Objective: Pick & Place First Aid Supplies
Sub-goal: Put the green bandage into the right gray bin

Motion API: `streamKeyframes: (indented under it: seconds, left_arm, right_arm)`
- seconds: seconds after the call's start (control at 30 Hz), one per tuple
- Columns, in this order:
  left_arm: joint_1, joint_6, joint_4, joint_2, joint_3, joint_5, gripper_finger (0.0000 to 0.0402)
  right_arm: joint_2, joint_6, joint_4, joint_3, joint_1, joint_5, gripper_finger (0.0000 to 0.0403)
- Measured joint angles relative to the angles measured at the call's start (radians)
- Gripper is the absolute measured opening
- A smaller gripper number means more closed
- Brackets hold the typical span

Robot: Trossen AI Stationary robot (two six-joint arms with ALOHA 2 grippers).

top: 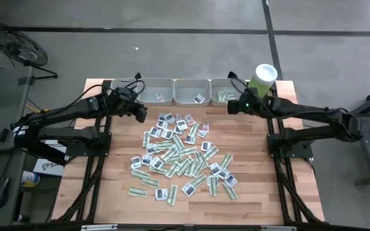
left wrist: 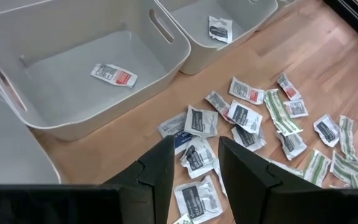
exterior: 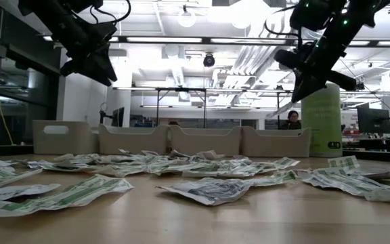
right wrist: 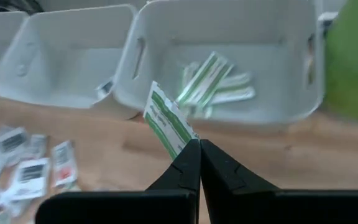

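From above, your right gripper [top: 232, 106] hangs just before the rightmost tray [top: 223, 91], so carry it a little farther over the rim. In the right wrist view its jaws are closed on a green-white strip [right wrist: 169, 121]; release only above the strips already lying inside that tray. In the left wrist view the left gripper [left wrist: 195, 163] waits with jaws apart and empty above the sachets [left wrist: 246, 116] on the tabletop [left wrist: 328, 74].

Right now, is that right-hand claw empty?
No, the right gripper is shut on a green-striped strip sachet, held up in front of the grey tray with similar strips inside.
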State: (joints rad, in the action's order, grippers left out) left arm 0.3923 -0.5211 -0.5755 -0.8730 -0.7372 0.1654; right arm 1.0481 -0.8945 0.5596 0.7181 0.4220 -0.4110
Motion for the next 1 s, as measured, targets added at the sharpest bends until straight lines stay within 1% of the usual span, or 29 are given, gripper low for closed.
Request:
streamKeyframes:
  seconds: [0.13,0.33,0.43,0.53,0.73,0.93,1.0]
  left_arm:
    - [0.000,-0.007,0.000,0.000,0.000,0.003,0.0124]
    - [0.000,-0.009,0.000,0.000,0.000,0.004,0.0124]
    - [0.000,-0.009,0.000,0.000,0.000,0.005,0.0124]
    - [0.000,-0.009,0.000,0.000,0.000,0.005,0.0124]
    - [0.000,-0.011,-0.001,0.000,0.000,0.005,0.0124]
    - [0.000,-0.014,-0.001,0.000,0.000,0.005,0.0124]
    - [0.000,-0.014,-0.001,0.000,0.000,0.005,0.0124]
  right_arm:
    - [0.000,0.213,-0.038,0.000,0.083,0.040,0.0000]
    - [0.009,0.477,-0.118,0.001,0.181,0.088,0.0000]
    - [0.048,0.599,-0.166,0.001,0.218,0.112,0.0000]
    - [0.115,0.692,-0.230,0.001,0.244,0.158,0.0000]
    - [0.248,0.739,-0.321,0.001,0.271,0.141,0.0000]
    - [0.339,0.721,-0.353,0.001,0.306,0.187,0.0000]
    - [0.359,0.715,-0.360,0.003,0.315,0.221,0.0000]
